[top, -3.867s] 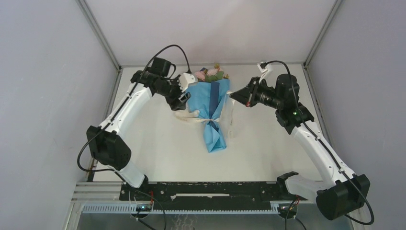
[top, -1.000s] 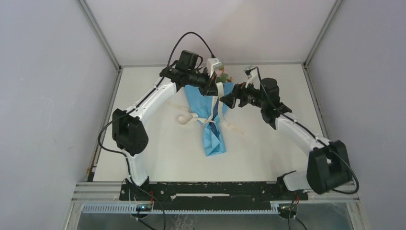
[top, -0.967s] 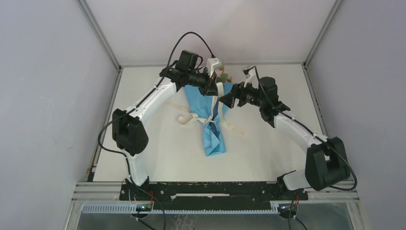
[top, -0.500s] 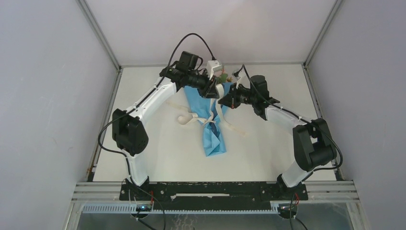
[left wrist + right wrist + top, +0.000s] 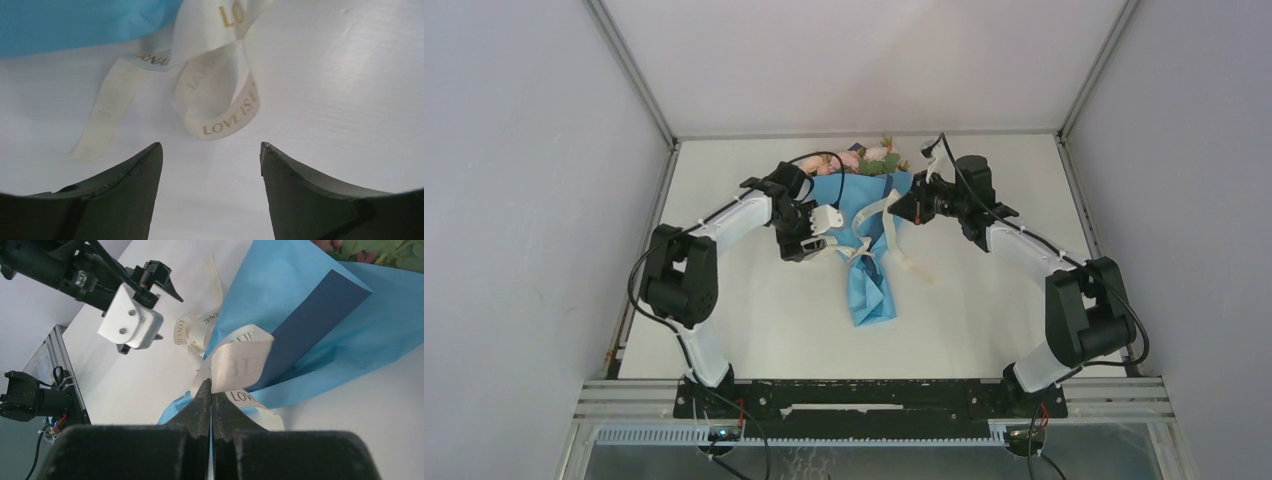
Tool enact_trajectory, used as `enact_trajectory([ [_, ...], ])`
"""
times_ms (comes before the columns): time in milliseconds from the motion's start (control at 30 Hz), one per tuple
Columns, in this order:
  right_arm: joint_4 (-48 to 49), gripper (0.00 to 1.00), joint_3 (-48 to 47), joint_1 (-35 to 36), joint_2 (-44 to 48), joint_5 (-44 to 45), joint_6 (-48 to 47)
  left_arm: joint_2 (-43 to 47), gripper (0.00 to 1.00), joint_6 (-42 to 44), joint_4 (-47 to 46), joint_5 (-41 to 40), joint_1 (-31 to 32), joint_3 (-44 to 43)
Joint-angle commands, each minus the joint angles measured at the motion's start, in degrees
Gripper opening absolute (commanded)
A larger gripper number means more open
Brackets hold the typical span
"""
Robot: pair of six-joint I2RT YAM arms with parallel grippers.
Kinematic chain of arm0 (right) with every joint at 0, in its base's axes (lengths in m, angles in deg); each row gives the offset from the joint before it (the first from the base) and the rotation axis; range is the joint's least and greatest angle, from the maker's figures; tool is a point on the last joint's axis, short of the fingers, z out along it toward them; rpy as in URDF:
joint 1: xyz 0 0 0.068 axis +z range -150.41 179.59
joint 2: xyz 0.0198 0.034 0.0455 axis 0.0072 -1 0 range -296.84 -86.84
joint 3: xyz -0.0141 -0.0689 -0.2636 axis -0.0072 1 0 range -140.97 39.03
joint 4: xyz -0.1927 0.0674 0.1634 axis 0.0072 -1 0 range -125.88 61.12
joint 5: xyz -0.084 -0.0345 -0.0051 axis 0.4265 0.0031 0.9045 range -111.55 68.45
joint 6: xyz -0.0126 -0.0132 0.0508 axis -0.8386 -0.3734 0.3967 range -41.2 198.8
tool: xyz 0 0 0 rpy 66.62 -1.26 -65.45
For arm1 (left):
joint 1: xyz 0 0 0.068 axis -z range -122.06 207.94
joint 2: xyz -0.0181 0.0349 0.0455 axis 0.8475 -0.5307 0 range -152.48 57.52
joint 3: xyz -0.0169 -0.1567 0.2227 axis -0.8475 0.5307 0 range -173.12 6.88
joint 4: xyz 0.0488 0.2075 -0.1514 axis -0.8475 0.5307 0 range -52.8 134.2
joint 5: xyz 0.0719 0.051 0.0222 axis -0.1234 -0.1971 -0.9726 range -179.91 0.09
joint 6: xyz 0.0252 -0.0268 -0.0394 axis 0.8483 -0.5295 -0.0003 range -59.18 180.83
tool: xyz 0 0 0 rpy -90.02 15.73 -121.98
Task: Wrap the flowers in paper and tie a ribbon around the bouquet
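Surface: matte white table (image 5: 754, 330) inside a pale-walled enclosure. The bouquet (image 5: 871, 240) lies near the far middle, with its blooms toward the back wall.
Right gripper (image 5: 210, 388): fingers pressed together on a strand of the ribbon (image 5: 240, 362), which it holds raised above the bouquet's waist.
Left gripper (image 5: 211, 150): jaws spread with nothing between them. It sits low over the table just left of the bouquet, facing a loose ribbon loop and a flat tail that lie on the surface.
Ribbon: narrow cream strip with a fine woven sheen and gold lettering. It cinches the narrow waist of the cone, and its free ends curl into open loops.
Paper (image 5: 280, 290): thin smooth sheet, light blue, with a navy strip down the middle where the reverse side shows. It is rolled into a cone, flared at the top and crumpled below the tie.
Flowers (image 5: 869, 157): pink and peach blooms with green leaves at the cone's mouth. The stems are hidden inside.
Handling, our judgement: the whole bundle is light and will slide or roll if we tug the ribbon sideways. The paper creases easily, and the blooms would crush under a pinch. The ribbon is limp yet springy, and likely slick.
Where to hold: pinch the ribbon flat across its width, on the standing loop rather than the tail lying flush. If the bouquet itself needs steadying, hold it at the tied waist.
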Motion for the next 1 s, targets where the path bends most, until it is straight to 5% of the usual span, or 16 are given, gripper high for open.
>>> enact_trajectory([
  [0,0.3,0.0,0.9,0.0,2.9,0.7,-0.8,-2.5,0.72,3.7,-6.4,-7.6,-0.5,-2.8],
  [133,0.0,0.0,2.4,-0.1,4.6,1.5,-0.9,-7.0,0.49,-8.0,-1.3,-1.0,-3.9,-11.1],
  [367,0.6,0.0,4.5,-1.0,6.6,2.2,-0.4,-7.0,0.67,-22.0,-2.7,0.9,-3.3,-6.9],
  [667,-0.1,0.0,5.1,-1.5,7.8,2.8,-0.8,-14.0,0.62,-31.0,-3.3,-8.6,-3.2,-9.3],
  [767,0.1,0.0,5.6,-2.2,8.6,2.8,-0.6,-14.5,0.42,-31.2,-3.6,-8.0,-3.2,-8.3],
  [867,0.1,0.0,6.3,-3.2,9.9,3.0,-0.3,-13.8,0.03,-31.0,-4.2,-8.0,-3.4,-6.9],
  [967,-0.5,0.0,7.2,-4.4,11.3,3.3,0.0,-11.5,0.0,-32.7,-6.3,-7.6,-4.7,-5.3],
])
